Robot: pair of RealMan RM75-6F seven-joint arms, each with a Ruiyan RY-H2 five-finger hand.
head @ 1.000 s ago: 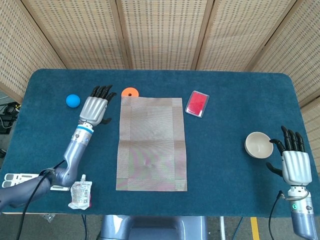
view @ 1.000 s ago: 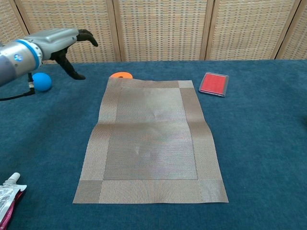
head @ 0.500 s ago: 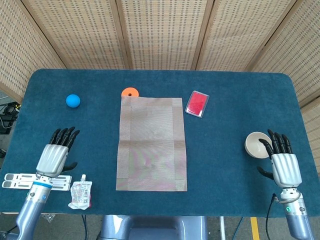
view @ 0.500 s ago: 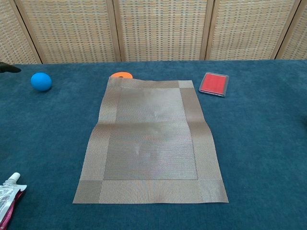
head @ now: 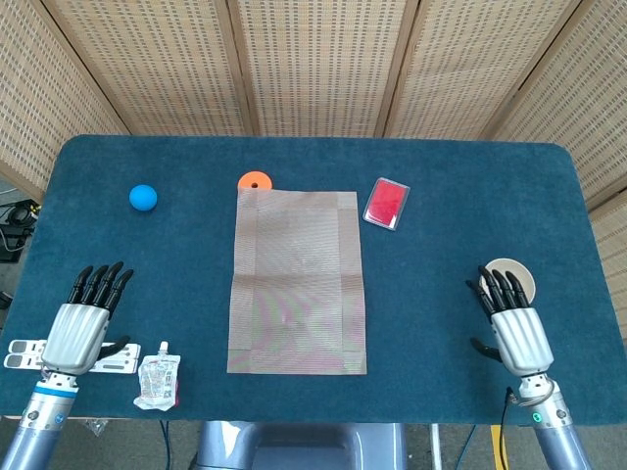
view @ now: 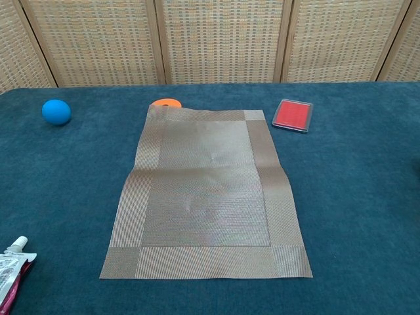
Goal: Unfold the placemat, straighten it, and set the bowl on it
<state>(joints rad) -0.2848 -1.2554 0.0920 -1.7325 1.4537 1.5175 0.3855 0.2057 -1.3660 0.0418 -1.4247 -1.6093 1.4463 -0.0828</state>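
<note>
R hand [head: 516,331] covers most of the bowl [head: 521,274]. Pouch [view: 9,272] cut by chest view's edge. Neither hand shows there.

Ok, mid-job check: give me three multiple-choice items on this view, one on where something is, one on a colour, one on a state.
1. Where is the bowl?
A. on the placemat
B. on the table right of the placemat
C. beside the ball

2. What colour is the ball?
A. blue
B. red
C. green

3. What state is the placemat in?
A. folded in half
B. rolled up
C. unfolded, spread open

Answers:
1 B: the bowl sits off the mat, by the right hand.
2 A: the ball is blue.
3 C: all four borders show in the chest view.
</note>
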